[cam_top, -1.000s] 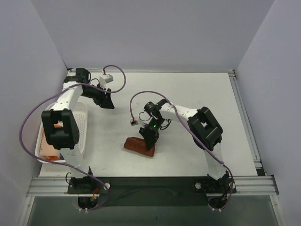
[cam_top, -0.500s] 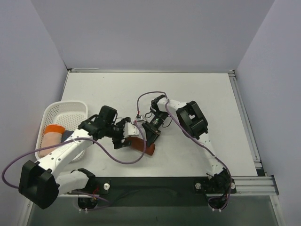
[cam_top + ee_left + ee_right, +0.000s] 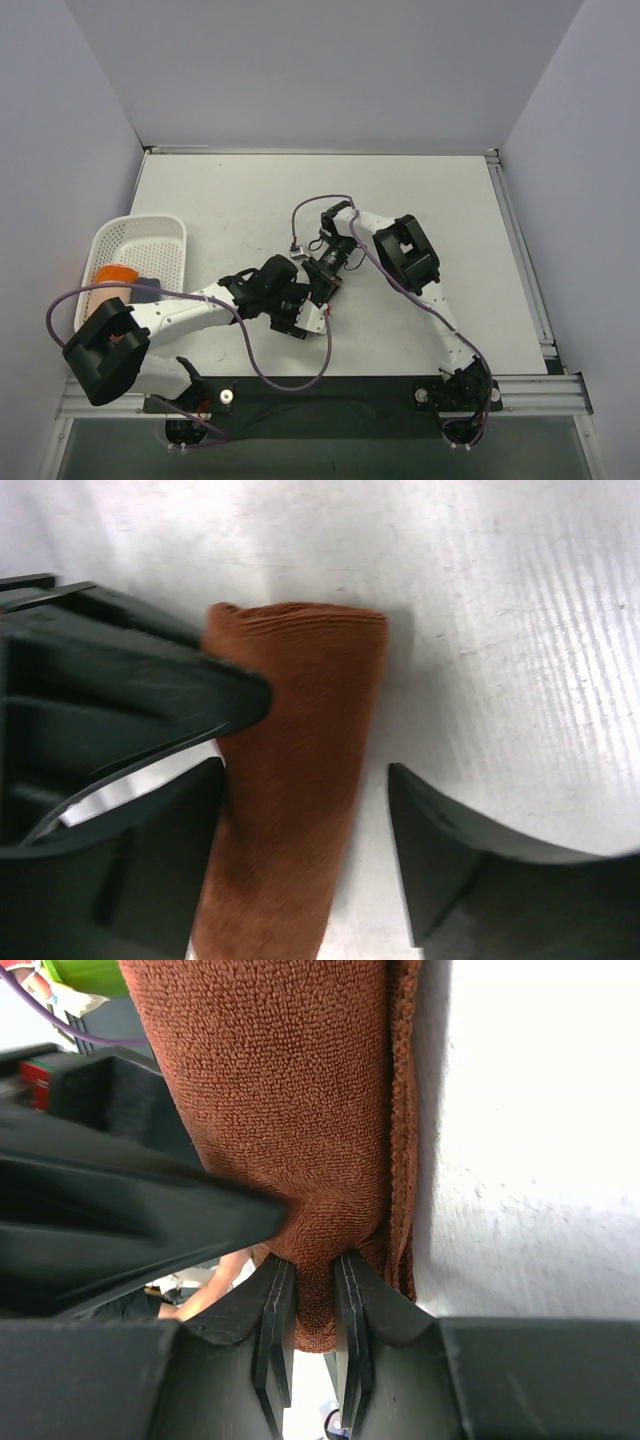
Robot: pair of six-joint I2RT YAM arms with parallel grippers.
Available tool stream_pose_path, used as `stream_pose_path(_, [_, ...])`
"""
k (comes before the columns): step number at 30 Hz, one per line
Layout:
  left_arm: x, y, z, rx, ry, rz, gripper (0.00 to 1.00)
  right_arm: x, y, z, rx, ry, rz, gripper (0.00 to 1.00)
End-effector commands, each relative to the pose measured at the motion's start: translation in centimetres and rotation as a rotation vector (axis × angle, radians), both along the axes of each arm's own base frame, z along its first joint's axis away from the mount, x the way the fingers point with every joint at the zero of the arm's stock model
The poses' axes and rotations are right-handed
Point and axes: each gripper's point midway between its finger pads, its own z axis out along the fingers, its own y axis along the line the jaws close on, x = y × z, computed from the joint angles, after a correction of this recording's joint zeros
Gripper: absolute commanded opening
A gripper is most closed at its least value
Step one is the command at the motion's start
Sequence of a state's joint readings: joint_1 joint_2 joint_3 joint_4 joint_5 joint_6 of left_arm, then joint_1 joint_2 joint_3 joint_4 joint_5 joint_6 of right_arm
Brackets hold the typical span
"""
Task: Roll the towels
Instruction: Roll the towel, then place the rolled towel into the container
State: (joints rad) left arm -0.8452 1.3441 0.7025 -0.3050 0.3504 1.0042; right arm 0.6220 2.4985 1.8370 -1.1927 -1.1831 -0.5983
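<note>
While the right end effector [image 3: 312, 1270] pinches it, the towel [image 3: 280, 1090] lies rolled.

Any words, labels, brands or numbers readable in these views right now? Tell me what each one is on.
No readable text in any view.
rust-brown towel: plain terry, no print or label showing.
white basket: no lettering visible from the top view.
red part behind the towel: too blurred to tell whether it carries markings.

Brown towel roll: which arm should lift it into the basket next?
Probably left. The left hand, open, straddles the rust-brown towel, and the basket sits on that side. The right hand only pinches one end.
</note>
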Motion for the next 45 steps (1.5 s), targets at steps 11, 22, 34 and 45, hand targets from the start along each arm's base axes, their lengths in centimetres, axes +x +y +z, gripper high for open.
stream_pose_path(11, [-1.9,1.9,-5.0,0.175,0.192,0.183,0.34,5.6,-2.3,2.8,-0.046,-0.158,-0.158,0.33])
stream_pose_path(22, [0.8,1.5,-5.5,0.176,0.335,0.339,0.35,7.5,-6.3,7.7,0.015,-0.175,-0.495,0.56])
stream_pose_path(34, [3.1,1.1,-5.1,0.131,0.489,0.476,0.43,5.8,-5.7,4.6,0.005,-0.186,-0.478,0.48])
stream_pose_path(45, [2.9,0.9,-5.6,0.146,0.608,0.509,0.46,4.7,-4.7,2.4,-0.002,-0.136,-0.426,0.41])
